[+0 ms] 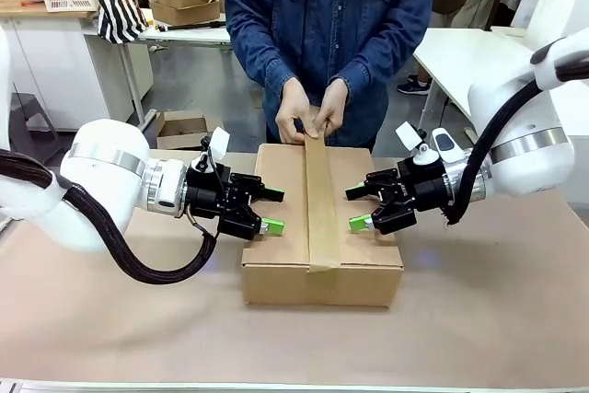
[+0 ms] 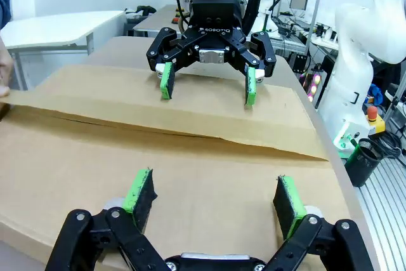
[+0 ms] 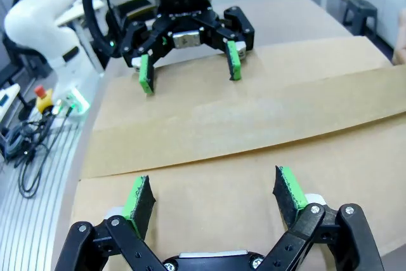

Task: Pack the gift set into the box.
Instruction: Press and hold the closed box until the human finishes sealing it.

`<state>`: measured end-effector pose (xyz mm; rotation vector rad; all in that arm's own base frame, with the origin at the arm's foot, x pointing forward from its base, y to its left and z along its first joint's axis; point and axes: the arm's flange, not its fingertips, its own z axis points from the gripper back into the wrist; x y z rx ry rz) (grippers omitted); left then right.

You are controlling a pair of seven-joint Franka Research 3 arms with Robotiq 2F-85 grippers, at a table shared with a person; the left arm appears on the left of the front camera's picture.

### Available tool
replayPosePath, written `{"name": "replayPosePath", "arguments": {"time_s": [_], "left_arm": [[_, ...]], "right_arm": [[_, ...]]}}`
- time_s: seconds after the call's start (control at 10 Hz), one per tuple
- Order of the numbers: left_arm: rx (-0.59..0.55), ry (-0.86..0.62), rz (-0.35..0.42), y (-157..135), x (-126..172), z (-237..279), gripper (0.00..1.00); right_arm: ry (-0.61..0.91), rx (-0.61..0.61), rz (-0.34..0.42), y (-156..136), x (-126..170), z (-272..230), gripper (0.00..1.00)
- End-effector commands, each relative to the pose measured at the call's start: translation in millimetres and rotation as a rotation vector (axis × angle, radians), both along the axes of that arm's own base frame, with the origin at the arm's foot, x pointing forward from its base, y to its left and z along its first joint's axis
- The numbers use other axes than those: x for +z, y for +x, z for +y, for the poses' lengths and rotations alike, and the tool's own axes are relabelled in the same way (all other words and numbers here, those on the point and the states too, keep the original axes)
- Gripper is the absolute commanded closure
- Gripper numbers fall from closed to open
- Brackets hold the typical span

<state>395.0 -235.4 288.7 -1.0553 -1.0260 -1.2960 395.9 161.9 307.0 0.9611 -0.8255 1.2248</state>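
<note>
the box (image 1: 322,223) sits closed between both hands, a person's hands (image 1: 311,112) pressing tape (image 1: 321,200) down its seam. left hand (image 1: 273,211) and right hand (image 1: 358,208) are spread, pads over the lid. steadying likely means pressing flaps evenly, clear of the tape. open tabletop (image 1: 497,301) lies behind each hand.

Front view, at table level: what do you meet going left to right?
Left gripper, open → the box, closed, with a strip of tape down its middle held by the person's hands at the far edge → right gripper, open.
</note>
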Motion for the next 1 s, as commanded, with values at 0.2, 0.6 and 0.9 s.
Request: {"name": "replayPosePath", "arguments": {"time_s": [0.2,0.6,0.9], "left_arm": [[0.001,-0.001,0.01,0.2,-4.5,1.4,0.0],[0.001,-0.001,0.01,0.2,-4.5,1.4,0.0],[0.001,-0.001,0.01,0.2,-4.5,1.4,0.0]], "right_arm": [[-0.003,-0.01,0.016,-1.6,-4.6,-0.5,0.0],[-0.003,-0.01,0.016,-1.6,-4.6,-0.5,0.0],[-0.003,-0.01,0.016,-1.6,-4.6,-0.5,0.0]]}}
